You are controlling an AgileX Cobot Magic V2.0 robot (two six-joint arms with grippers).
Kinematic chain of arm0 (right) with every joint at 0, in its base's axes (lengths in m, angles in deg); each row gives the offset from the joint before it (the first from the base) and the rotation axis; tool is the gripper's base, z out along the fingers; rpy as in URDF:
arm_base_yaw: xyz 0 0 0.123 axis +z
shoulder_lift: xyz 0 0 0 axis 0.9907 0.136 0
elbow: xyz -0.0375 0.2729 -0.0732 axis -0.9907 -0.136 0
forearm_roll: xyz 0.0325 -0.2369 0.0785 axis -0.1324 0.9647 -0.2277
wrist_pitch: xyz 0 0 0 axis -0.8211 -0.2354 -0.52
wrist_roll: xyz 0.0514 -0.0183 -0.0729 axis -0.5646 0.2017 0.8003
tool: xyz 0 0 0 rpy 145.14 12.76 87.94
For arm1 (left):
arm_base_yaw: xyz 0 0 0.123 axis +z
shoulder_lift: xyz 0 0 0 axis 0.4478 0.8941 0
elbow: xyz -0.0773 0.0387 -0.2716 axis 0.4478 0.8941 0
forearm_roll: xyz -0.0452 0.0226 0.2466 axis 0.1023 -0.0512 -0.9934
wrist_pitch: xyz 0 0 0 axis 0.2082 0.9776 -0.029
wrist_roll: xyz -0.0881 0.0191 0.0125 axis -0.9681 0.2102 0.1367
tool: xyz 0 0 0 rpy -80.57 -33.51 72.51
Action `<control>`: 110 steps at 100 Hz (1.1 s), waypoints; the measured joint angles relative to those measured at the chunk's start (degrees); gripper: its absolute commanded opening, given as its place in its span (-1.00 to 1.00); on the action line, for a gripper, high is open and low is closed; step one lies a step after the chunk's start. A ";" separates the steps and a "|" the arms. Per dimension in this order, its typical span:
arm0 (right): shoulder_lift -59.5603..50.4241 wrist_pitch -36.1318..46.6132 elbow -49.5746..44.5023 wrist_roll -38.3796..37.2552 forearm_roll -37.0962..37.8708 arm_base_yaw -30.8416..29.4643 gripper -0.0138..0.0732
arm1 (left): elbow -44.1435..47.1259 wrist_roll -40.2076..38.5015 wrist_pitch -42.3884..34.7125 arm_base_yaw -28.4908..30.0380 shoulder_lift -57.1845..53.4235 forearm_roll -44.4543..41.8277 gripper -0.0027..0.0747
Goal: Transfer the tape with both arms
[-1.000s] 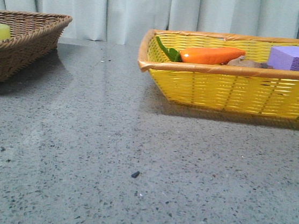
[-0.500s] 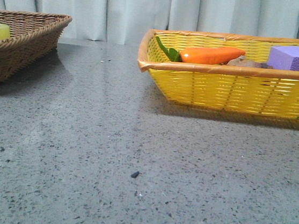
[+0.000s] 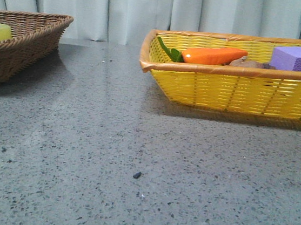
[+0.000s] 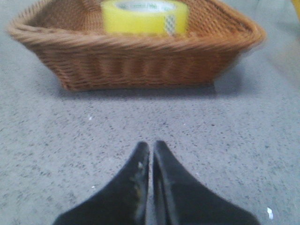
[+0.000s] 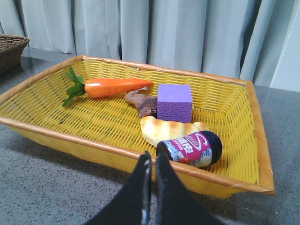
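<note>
The left gripper (image 4: 151, 149) has its fingers pressed together on nothing, low over the grey table (image 3: 136, 143) and facing the brown basket (image 4: 136, 61), where the tape (image 4: 145, 17) sits untouched. The right gripper (image 5: 151, 159) is likewise closed and empty, just short of the yellow basket (image 5: 47, 129) holding a carrot (image 5: 117, 86) and a purple block (image 5: 175, 102). Nothing is done yet — pickup, handover and drop all remain. From the front, the scene looks practically the same as a second ago — no arm has entered view.
</note>
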 measured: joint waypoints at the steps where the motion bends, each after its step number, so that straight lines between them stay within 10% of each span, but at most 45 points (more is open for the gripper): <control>1: 0.00 0.00 0.00 0.00 0.00 0.00 -0.84 | 0.00 -0.22 -0.15 0.15 0.00 0.00 -0.98; 110: 0.00 -0.41 0.00 0.00 0.00 0.00 -0.84 | 0.00 -1.50 1.92 2.87 0.00 0.09 -0.98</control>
